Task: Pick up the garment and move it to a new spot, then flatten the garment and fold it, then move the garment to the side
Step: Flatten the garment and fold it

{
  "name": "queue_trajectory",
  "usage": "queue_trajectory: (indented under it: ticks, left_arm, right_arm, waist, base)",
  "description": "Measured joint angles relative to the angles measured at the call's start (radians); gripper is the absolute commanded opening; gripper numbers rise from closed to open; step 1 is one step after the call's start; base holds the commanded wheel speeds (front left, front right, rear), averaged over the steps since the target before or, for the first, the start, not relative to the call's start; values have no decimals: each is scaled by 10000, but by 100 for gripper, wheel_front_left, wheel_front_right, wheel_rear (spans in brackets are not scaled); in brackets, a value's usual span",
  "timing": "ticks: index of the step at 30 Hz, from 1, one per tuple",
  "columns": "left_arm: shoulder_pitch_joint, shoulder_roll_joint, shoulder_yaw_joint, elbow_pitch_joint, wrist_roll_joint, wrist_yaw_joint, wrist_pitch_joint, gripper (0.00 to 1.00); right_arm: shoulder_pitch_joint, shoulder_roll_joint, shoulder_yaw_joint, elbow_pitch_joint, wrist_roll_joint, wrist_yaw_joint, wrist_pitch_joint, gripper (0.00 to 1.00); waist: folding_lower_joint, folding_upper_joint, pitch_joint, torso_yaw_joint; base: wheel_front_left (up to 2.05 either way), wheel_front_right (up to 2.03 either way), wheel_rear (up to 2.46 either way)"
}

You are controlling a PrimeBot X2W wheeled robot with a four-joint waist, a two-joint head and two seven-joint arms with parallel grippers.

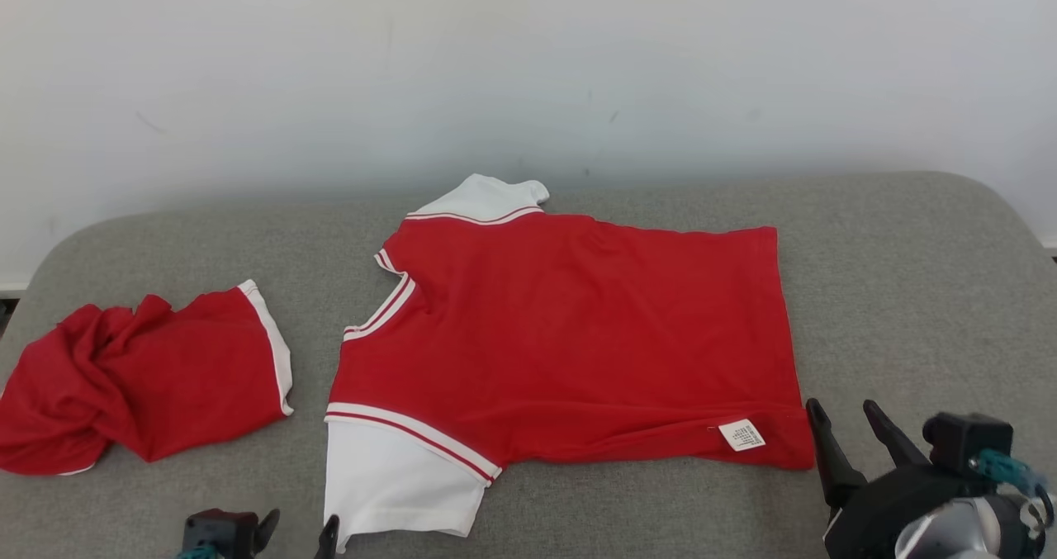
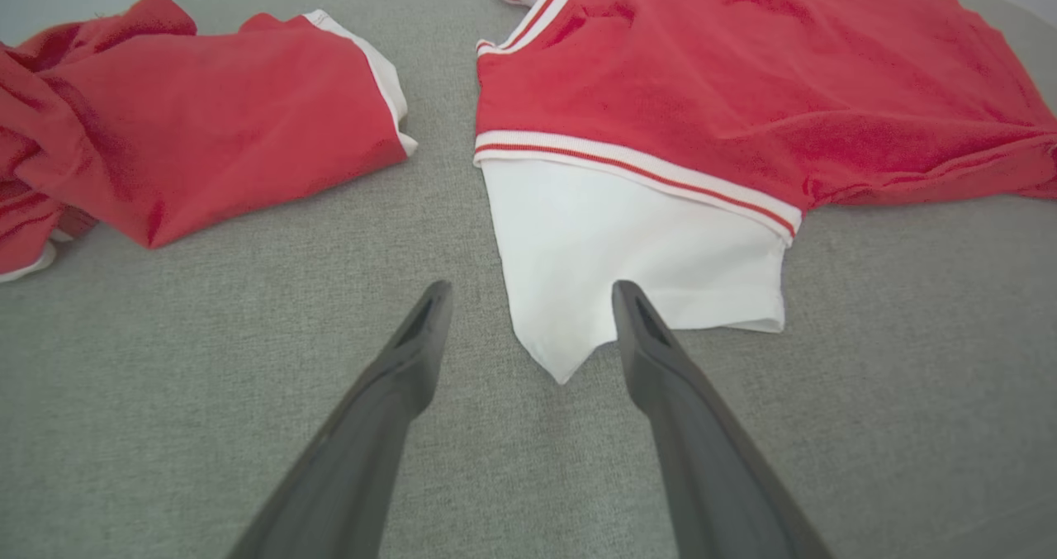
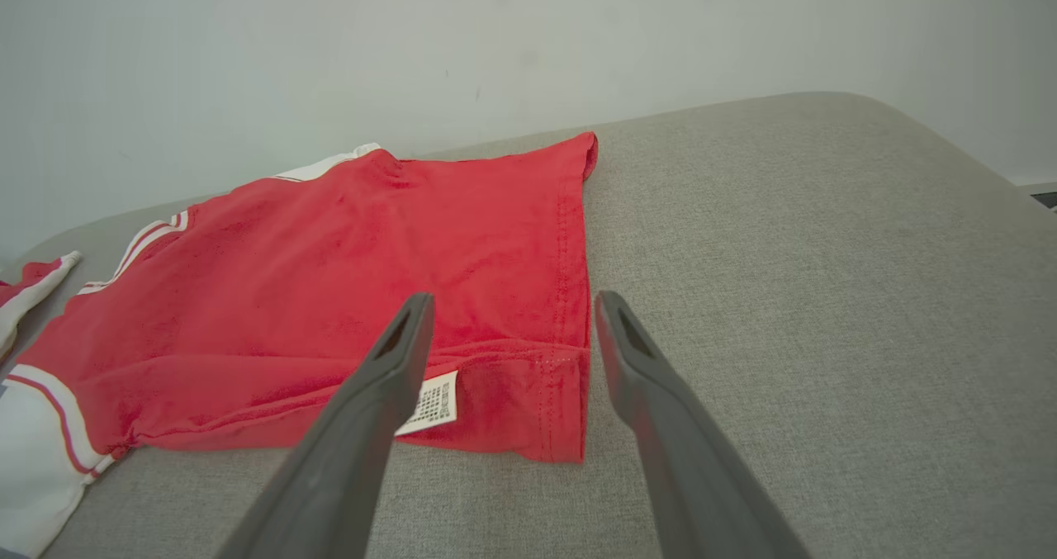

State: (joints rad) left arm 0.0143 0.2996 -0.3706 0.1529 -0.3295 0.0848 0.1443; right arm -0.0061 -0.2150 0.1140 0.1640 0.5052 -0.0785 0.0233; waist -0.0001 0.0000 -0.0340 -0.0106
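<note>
**Red shirt spread flat, both grippers open at its near edge**

The red shirt (image 1: 570,336) lies spread out in the middle of the grey padded top (image 1: 908,295), turned sideways. Its neck opening faces the robot's left and its hem runs along the right. It has two white sleeves with red and white striped bands. One sleeve (image 1: 396,485) points toward the robot at the near left, and the other sleeve (image 1: 487,196) points toward the pale wall (image 1: 528,63) behind. A small white label (image 1: 741,434) sits on the near right corner of the shirt, just inside the hem. The cloth is mostly smooth, with a low fold running along the near edge by the label.

The left gripper (image 1: 299,524) is at the bottom edge of the head view with its fingers apart and holding nothing. In the left wrist view the pointed tip of the near sleeve lies between its two fingertips.

The right gripper (image 1: 842,406) is just beside the shirt's near right corner, also with its fingers apart and empty. In the right wrist view one finger crosses in front of the label and the other is over bare padding past the hem. Whether either gripper touches the cloth cannot be told.

A second red garment (image 1: 140,377) with a white edge lies crumpled at the far left of the padded top, apart from the shirt.
</note>
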Motion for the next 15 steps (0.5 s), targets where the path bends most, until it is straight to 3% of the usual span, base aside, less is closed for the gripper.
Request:
queue_trajectory:
  ticks: [7, 15]
  left_arm:
    - [-675, 288, -610, 665, 161, -771, 759, 100]
    - [-1254, 316, -918, 1277, 215, -1212, 1302, 100]
  right_arm:
    - [-824, -245, 359, 493, -247, -12, 869, 100]
    - [-1466, -274, 642, 949, -412, -12, 1457, 100]
  waist:
    - [1, 0, 318, 39]
    - [1, 1, 790, 128]
  base:
    - [0, 0, 0]
    - [0, 0, 0]
